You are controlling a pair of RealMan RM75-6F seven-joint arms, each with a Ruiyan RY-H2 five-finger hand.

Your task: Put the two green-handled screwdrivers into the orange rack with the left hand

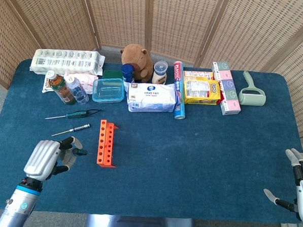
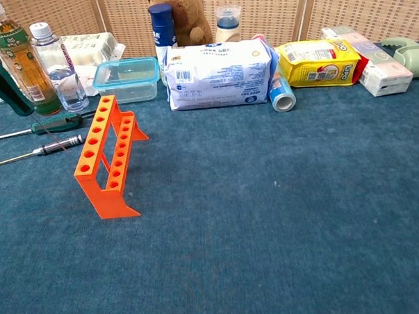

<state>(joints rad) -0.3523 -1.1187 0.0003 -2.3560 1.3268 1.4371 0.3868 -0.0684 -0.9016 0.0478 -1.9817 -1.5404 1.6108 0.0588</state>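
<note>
Head view, landmark: orange rack, standing on the blue table.

- Left hand: just left of the rack, raised off the cloth, fingers curled around a green-handled screwdriver; the handle juts toward the rack without touching it.
- Second green-handled screwdriver: lying flat behind and to the left of the rack, well apart from it.
- Black-handled screwdriver: lying flat, between the second screwdriver and the rack's near-left side.
- Right hand: far right of the rack at the table edge, fingers spread, holding nothing.
- Clear lidded box: behind the rack.
</note>
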